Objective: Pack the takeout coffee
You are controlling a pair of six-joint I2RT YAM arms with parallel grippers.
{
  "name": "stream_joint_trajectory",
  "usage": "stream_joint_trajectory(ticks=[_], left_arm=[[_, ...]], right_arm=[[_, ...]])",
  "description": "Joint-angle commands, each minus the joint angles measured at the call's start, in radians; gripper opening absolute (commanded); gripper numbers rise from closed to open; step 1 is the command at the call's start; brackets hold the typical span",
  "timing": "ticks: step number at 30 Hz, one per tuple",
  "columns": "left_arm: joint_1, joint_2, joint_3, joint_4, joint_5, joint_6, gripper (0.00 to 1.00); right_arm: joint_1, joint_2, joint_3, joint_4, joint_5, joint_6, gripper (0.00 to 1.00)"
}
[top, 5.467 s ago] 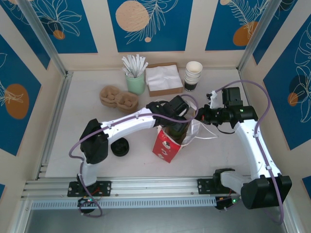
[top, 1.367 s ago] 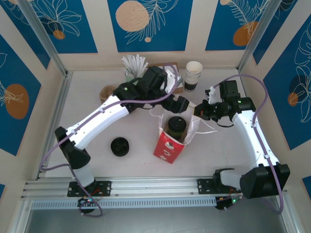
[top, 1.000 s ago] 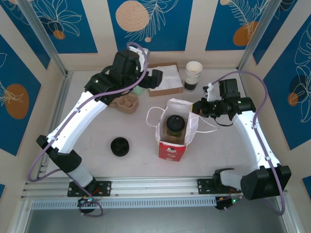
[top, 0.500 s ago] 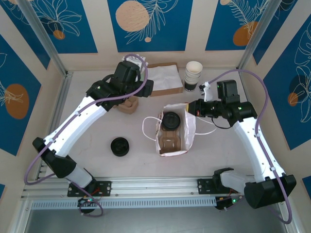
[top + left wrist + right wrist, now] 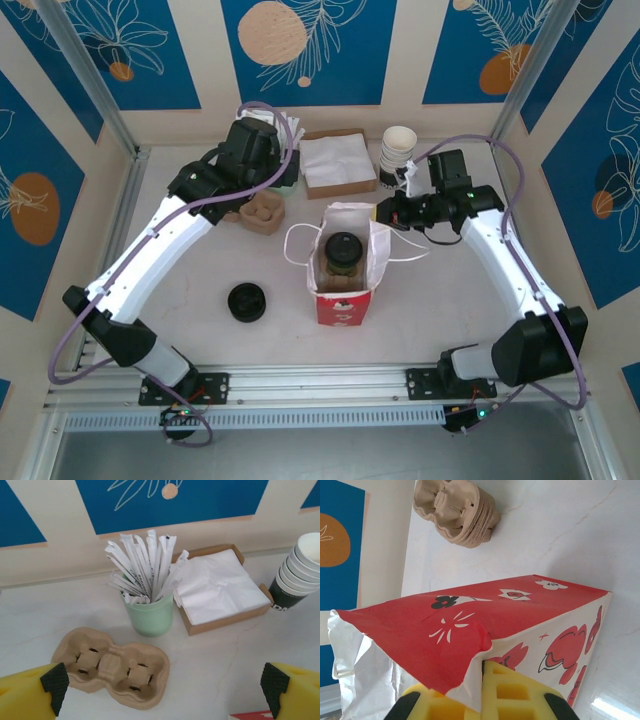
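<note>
White stone-look table (image 5: pixel 430 310) is seen under everything, and the red-and-white paper bag (image 5: pixel 343 305) is stood upright near its middle, with its top open wide. The right gripper (image 5: pixel 384 212) is shut tight on the bag's right rim. In the right wrist view a fold of the white paper is pinched between the yellow fingers (image 5: pixel 515 695). The left gripper (image 5: pixel 163 680) is held over the back of the table with its jaws wide apart and nothing in them. A brown cup tray (image 5: pixel 112 667) and a green cup of straws (image 5: pixel 150 615) are seen below it. The takeout coffee (image 5: pixel 341 250) is found down inside the bag, upright, with its black lid showing. The packing step looks as good as done. Next, the rim should be let go softly, so that the bag is not tipped.
</note>
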Motion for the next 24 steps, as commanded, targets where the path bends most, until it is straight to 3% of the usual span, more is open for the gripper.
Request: stream_joint_trajectory(ticks=[1, 6, 13, 24], left_arm=[[0.015, -0.017, 0.020, -0.021, -0.066, 0.009, 0.99], [0.041, -0.004, 0.027, 0.003, -0.096, -0.015, 0.99], [0.055, 0.046, 0.086, 0.022, -0.143, -0.027, 0.99], [0.086, 0.147, 0.209, 0.102, -0.117, 0.113, 0.99]], right_arm=[[0.008, 0.002, 0.039, 0.012, -0.067, -0.008, 0.00], [0.010, 0.009, 0.046, 0.009, -0.089, -0.025, 0.02], [0.007, 0.000, 0.053, 0.017, -0.087, -0.013, 0.19], [-0.033, -0.018, 0.122, 0.008, -0.026, 0.033, 0.42]])
